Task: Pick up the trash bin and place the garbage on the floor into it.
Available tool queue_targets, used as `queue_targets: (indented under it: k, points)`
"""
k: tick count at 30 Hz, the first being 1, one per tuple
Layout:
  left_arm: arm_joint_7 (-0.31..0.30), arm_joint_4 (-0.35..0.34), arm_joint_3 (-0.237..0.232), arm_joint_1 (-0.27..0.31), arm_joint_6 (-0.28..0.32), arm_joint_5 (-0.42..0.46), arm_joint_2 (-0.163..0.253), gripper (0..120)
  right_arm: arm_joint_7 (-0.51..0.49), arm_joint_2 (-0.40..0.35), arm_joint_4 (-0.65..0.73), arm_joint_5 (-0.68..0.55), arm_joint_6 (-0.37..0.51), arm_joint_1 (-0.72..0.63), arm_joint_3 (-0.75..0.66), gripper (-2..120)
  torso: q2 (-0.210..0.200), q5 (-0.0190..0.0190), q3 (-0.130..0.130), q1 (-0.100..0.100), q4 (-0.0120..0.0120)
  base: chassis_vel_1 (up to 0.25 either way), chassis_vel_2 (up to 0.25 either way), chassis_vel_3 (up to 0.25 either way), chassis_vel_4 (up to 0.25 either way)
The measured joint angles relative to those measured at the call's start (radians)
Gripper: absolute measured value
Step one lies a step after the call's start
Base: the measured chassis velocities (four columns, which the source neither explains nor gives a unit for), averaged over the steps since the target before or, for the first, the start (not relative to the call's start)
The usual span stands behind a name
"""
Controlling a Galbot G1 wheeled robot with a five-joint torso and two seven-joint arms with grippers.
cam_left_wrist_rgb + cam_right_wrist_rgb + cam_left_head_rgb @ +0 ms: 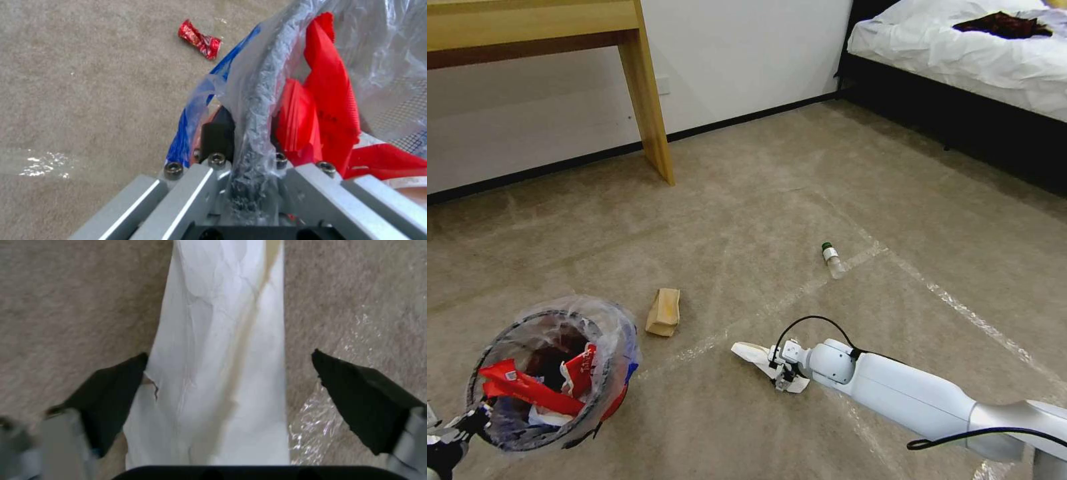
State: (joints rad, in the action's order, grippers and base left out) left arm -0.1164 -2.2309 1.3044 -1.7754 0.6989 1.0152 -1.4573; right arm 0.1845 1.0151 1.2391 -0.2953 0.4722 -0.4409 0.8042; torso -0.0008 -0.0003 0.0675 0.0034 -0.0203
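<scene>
- Left gripper (249, 156): at your lower left, clamped shut on the rim of the trash bin (550, 373), which it held clear of the floor (747, 200). You could count that part of the task done.
- Bin contents: red snack wrappers (527, 390) and some white scraps lay inside the clear liner, so part of the garbage was already collected.
- Crushed red can: lay loose on the carpet beyond the bin, as the left wrist view showed. Still to collect.
- Tan paper packet (664, 311): on the floor just right of the bin. Still to collect.
- White paper bag: flat on the floor across a tape line. Your right gripper (784, 377) was down over it, jaws spread wide on either side of it, one finger (115, 396) touching its edge, nothing yet gripped.
- Small bottle (832, 259): green-capped, on its side farther out, near a tape line. Still to collect.
</scene>
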Motion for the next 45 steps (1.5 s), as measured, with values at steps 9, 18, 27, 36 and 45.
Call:
queue_targets:
  k: [9,18,27,36,45]
  points:
    - [-0.005,0.025,-0.010,0.026,0.000,-0.004,0.013,1,-0.008,0.001,-0.008,0.000,-0.037,0.009,0.004,55,0.000,0.0000,0.000,0.000,0.0000,0.000,0.000,0.000,0.000]
    - [-0.007,0.031,-0.013,0.033,0.001,-0.005,0.021,1,-0.011,-0.008,-0.008,0.006,-0.053,0.004,0.001,23,0.000,0.0001,0.000,0.000,0.0000,0.000,0.000,0.000,0.000]
    - [-0.007,0.027,-0.012,0.027,0.002,-0.004,0.020,1,-0.028,-0.021,0.011,0.003,-0.065,-0.009,-0.014,0,0.000,0.0001,0.000,0.000,-0.0001,0.000,0.000,0.000,0.000]
    - [-0.022,-0.010,-0.023,0.022,0.016,0.002,0.019,1,-0.111,-0.050,0.184,-0.180,-0.100,0.004,-0.189,0,0.000,0.0000,0.000,0.000,-0.0002,0.000,0.000,0.000,0.000]
    - [-0.035,-0.034,-0.032,0.007,0.025,0.006,0.022,1,-0.209,-0.021,0.376,-0.440,-0.231,0.096,-0.295,0,0.000,-0.0001,0.000,0.000,0.0000,0.000,0.000,0.000,0.000]
